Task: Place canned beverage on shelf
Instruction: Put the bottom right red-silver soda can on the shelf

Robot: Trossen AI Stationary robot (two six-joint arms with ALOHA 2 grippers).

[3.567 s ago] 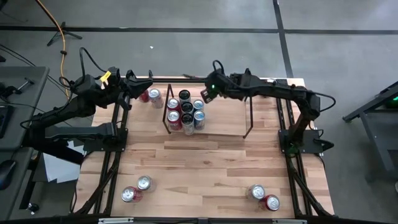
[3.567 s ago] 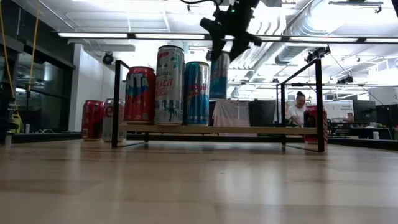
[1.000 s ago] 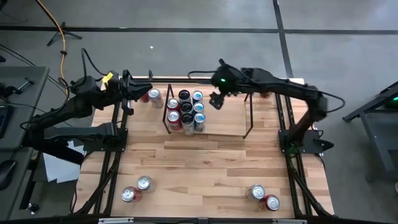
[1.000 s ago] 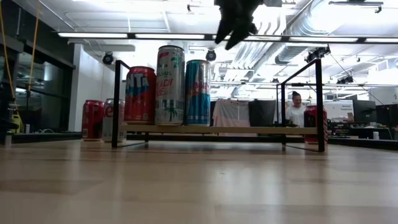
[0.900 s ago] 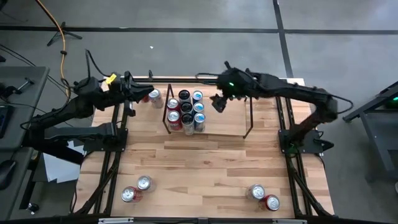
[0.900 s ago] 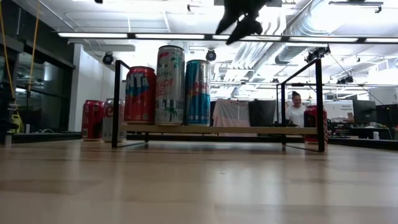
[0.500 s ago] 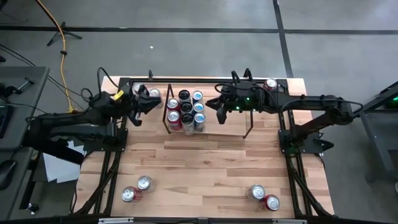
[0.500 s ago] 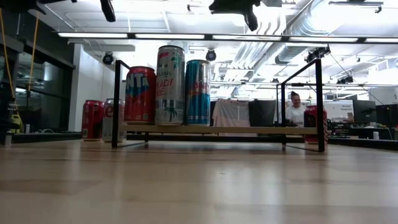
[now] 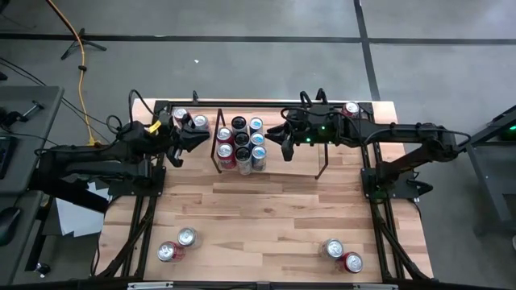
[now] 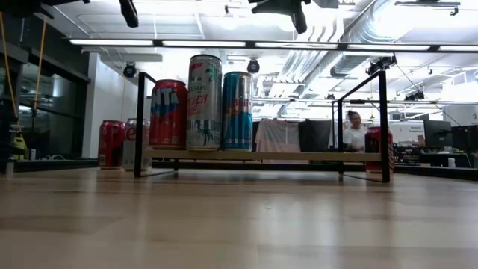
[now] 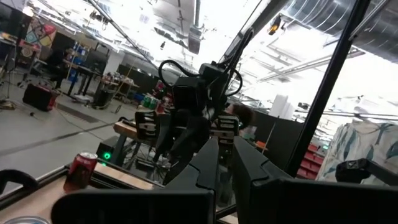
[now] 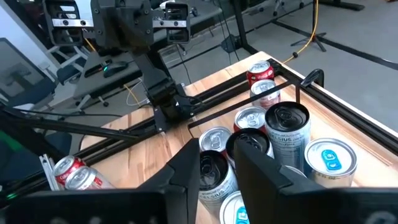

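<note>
Cans [image 9: 241, 145] stand clustered on the shelf [image 9: 300, 163], eight of them packed at its left end, tops up; from the low view three show in a row there, a red one, a tall pale one and a blue one. My right gripper [image 9: 284, 146] hangs above the shelf, just right of that cluster, holding nothing; its fingers [image 12: 186, 174] stand a little apart, with the can tops showing past them. My left gripper [image 9: 194, 135] hovers just left of the shelf, fingers pressed together and empty, beside two more cans [image 9: 190, 121] near the table's [image 9: 266, 209] far left corner. One red can [image 9: 351, 109] stands beyond the shelf's right end. Nearer me than the shelf, two pairs of cans rest at the front left [image 9: 177, 244] and front right [image 9: 343, 254].
</note>
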